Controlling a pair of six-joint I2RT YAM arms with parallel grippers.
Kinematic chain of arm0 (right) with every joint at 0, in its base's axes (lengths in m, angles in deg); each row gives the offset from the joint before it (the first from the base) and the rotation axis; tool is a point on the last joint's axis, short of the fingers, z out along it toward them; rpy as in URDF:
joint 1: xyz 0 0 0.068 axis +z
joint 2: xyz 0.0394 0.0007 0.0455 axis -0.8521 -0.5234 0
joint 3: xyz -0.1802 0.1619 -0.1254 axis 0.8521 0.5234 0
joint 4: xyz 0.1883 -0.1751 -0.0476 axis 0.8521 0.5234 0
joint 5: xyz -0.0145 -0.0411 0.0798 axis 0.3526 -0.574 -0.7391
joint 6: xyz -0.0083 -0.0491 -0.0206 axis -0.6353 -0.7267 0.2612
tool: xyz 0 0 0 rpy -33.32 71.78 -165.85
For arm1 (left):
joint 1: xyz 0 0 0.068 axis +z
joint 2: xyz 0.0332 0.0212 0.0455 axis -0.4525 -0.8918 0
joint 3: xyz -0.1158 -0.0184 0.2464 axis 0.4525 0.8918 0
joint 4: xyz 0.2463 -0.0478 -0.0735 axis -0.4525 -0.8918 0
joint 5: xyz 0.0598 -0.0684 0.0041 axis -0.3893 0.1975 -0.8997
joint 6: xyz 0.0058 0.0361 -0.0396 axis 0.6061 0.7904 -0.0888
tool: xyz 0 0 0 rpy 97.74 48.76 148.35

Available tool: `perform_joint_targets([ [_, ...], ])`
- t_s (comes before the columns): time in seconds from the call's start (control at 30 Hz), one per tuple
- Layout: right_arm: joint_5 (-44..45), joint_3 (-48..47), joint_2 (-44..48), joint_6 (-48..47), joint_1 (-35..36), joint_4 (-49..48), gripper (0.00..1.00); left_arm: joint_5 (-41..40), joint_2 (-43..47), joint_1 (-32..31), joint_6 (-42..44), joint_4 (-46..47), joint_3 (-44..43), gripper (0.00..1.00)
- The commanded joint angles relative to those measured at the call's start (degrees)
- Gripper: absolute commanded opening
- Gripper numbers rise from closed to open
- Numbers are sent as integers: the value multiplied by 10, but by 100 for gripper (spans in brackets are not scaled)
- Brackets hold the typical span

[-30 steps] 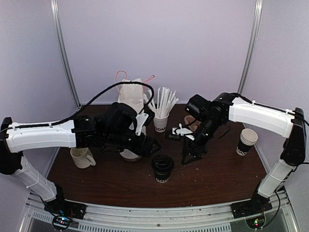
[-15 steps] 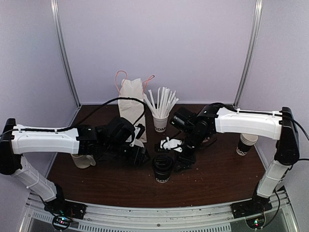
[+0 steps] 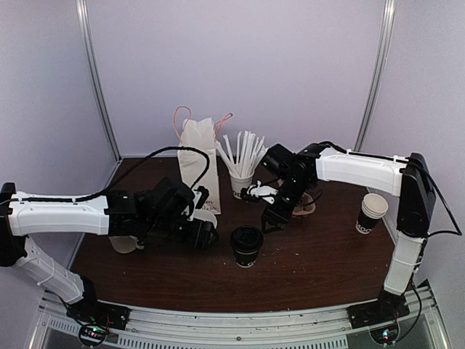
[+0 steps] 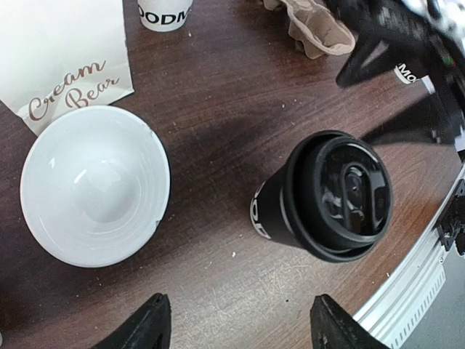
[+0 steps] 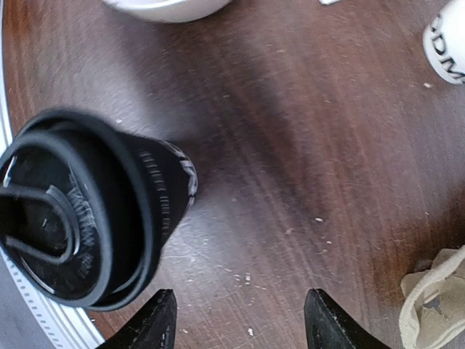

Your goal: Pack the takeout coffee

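The takeout coffee (image 3: 246,246), a black cup with white lettering and a black lid, stands upright on the brown table near the front middle. It shows at the right in the left wrist view (image 4: 327,196) and at the left in the right wrist view (image 5: 80,211). My left gripper (image 3: 205,234) is open and empty, low over the table just left of the cup (image 4: 240,323). My right gripper (image 3: 272,220) is open and empty, just behind and right of the cup (image 5: 240,320). Neither touches the cup.
A white "Cream Bear" paper bag (image 3: 197,163) stands at the back, with a white bowl (image 4: 94,185) in front of it. A white cup of stirrer sticks (image 3: 242,182), a cardboard carrier (image 3: 305,203), a cup stack (image 3: 372,212) and a cream mug (image 3: 123,243) stand around.
My right gripper came close to the cup's right side, then drew back toward the rear. My left arm dropped lower and its gripper settled left of the cup.
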Motion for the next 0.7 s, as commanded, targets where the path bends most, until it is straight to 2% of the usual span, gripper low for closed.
perform_joint_targets([
  [0.0, -8, -31, -13, 19, -19, 8, 63, -2, 12, 4, -11, 23, 12, 68],
  [0.17, -10, -16, 3, 19, -25, 15, 63, -1, 12, 4, -30, 30, 18, 66],
  [0.27, -13, -4, 18, 23, -41, 24, 63, -2, 6, 7, -72, 46, 26, 59],
  [0.33, -36, 0, 28, 27, -60, 30, 61, 25, -4, 10, -100, 75, 32, 55],
  [0.4, -104, 3, 34, 29, -84, 38, 58, 55, -22, 11, -118, 102, 29, 53],
  [0.5, -251, 13, 27, 39, -106, 46, 50, 104, -52, 11, -141, 127, 19, 51],
  [0.57, -311, 20, 16, 40, -107, 50, 46, 127, -69, 10, -152, 155, 19, 50],
  [0.67, -352, 22, -5, 46, -107, 48, 43, 145, -88, 11, -163, 173, 14, 50],
])
